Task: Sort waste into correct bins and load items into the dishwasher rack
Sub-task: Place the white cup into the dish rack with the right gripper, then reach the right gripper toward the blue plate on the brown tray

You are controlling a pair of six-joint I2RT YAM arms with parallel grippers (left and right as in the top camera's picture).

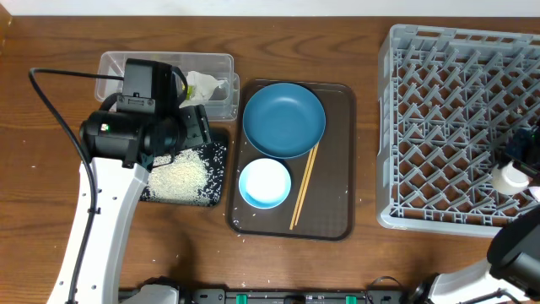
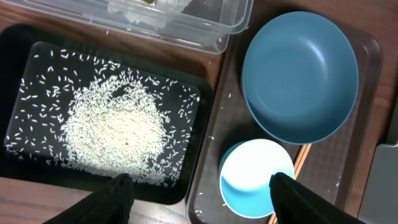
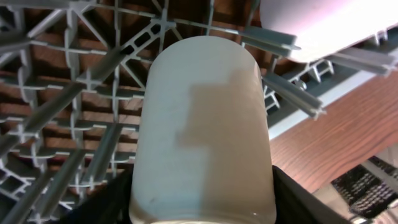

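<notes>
We see the right pincer (image 3: 202, 190) clamping a small white cup (image 3: 205, 112) over the four-o'clock corner of the grey plastic lattice rack (image 1: 439, 76). The left pincer (image 2: 202, 196) is spread wide and empty over the edge of the shallow black tray (image 2: 18, 74).

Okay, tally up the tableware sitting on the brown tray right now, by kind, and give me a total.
Plate: 1
Bowl: 1
Pair of chopsticks: 1
Total: 3, all on the brown tray.
Not counted: the white cup held in the right gripper over the rack, off the tray.
</notes>
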